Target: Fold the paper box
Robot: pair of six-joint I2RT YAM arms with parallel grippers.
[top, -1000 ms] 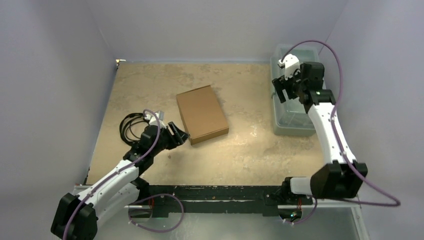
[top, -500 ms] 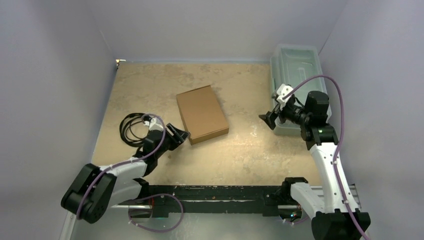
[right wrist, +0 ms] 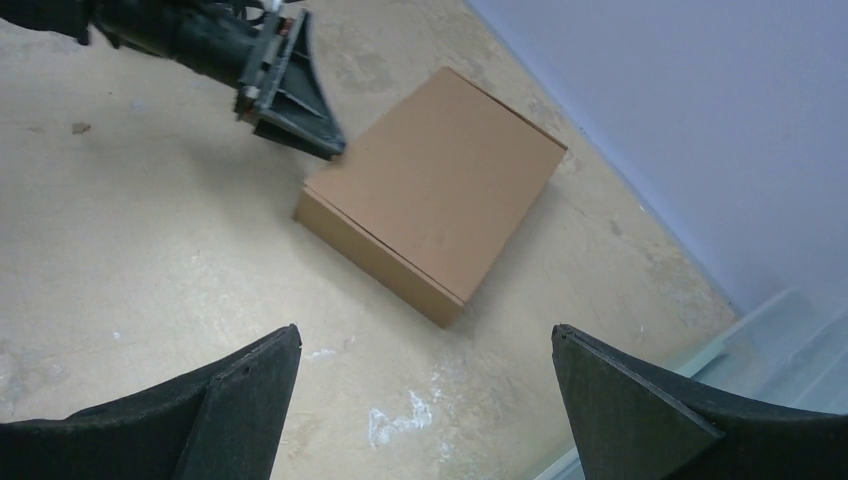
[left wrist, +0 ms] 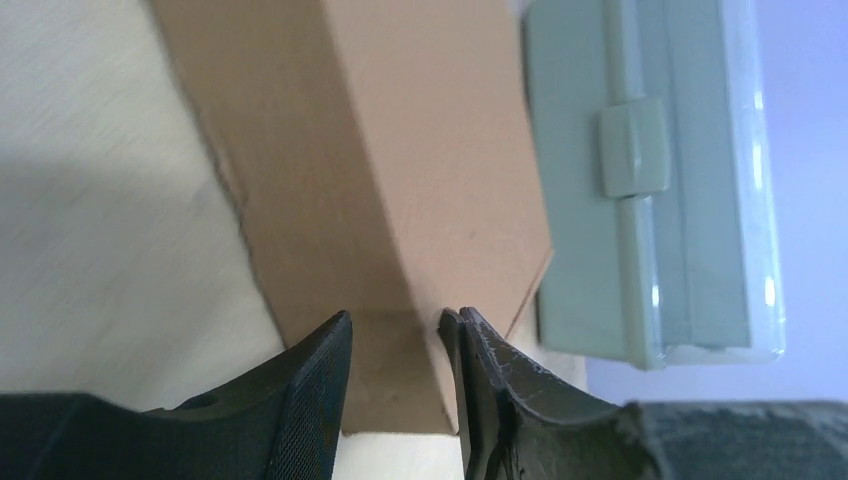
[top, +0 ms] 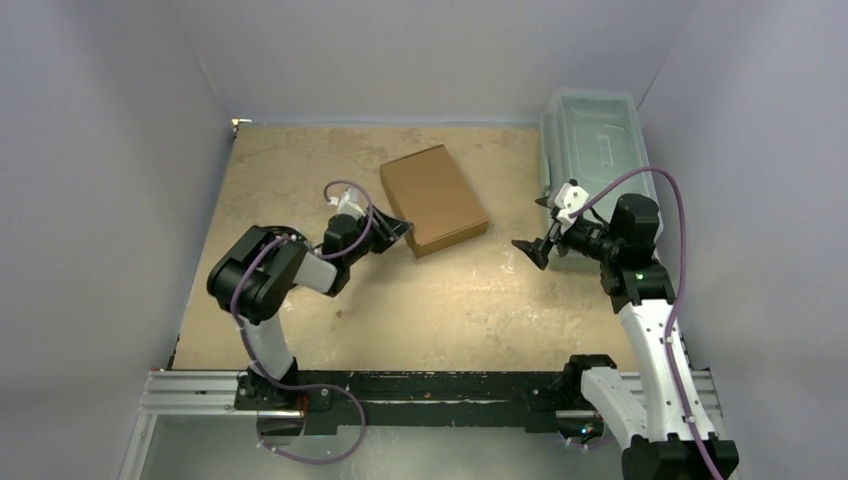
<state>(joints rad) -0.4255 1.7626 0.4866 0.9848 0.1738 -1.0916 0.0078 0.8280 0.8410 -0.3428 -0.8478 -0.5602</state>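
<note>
The paper box (top: 435, 198) is a closed, flat brown cardboard box lying on the table, slanted, near the middle back. It also shows in the left wrist view (left wrist: 400, 150) and the right wrist view (right wrist: 440, 180). My left gripper (top: 400, 230) is at the box's near left corner. In the left wrist view (left wrist: 397, 318) its jaws are partly open across that corner's thickness. My right gripper (top: 538, 228) is wide open and empty, hovering right of the box, in front of the bin. Its jaws (right wrist: 423, 330) frame bare table below the box.
A clear plastic lidded bin (top: 595, 130) stands at the back right against the wall, also in the left wrist view (left wrist: 650, 200). The left arm's elbow (top: 262, 275) is folded over the left side of the table. Walls enclose three sides.
The left gripper and the box have moved together toward the back right. The right gripper has moved from above the bin to hover beside the box.
</note>
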